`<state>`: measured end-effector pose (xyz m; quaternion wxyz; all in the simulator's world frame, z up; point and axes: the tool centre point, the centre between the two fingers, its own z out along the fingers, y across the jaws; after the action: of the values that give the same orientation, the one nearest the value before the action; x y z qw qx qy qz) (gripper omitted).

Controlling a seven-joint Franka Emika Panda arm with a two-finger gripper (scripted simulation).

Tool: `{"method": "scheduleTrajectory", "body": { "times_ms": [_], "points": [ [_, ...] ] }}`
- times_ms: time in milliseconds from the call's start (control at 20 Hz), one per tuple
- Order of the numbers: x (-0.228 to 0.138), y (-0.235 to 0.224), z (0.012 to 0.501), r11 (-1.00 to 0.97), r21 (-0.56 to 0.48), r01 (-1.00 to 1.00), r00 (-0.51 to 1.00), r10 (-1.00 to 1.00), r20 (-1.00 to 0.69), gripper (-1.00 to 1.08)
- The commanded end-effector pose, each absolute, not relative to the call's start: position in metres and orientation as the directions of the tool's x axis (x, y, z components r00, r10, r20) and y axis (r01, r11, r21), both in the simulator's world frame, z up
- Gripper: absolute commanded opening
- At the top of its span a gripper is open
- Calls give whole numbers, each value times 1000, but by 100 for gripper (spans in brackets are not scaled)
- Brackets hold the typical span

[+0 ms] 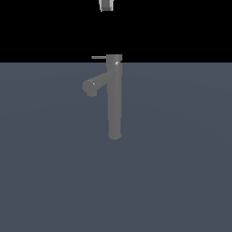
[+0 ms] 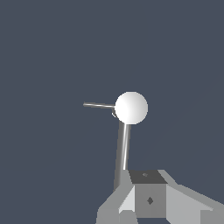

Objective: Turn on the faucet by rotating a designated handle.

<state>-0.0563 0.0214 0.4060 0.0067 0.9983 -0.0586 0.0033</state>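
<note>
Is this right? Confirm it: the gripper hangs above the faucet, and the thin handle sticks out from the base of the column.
Not quite. The exterior view shows the handle sticking out from the top cap of the faucet, not its base. The gripper does hang above it.

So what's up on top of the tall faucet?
A round cap tops the faucet, with the thin handle sticking out sideways from it. High above hangs the gripper, not touching. Its jaws are cut off by the picture's edge, so their state is hidden.
</note>
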Motion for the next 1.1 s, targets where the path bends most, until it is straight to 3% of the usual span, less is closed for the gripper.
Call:
{"method": "scheduleTrajectory", "body": {
  "times_ms": [0, 500, 1050],
  "points": [
    [-37, 25, 391, -991, 13, -133, 991, -133, 7, -100],
    [22, 38, 330, -983, 6, -185, 983, -185, 3, -100],
    [44, 45, 300, -978, 0, -208, 978, -208, 0, -100]
  ]
}}
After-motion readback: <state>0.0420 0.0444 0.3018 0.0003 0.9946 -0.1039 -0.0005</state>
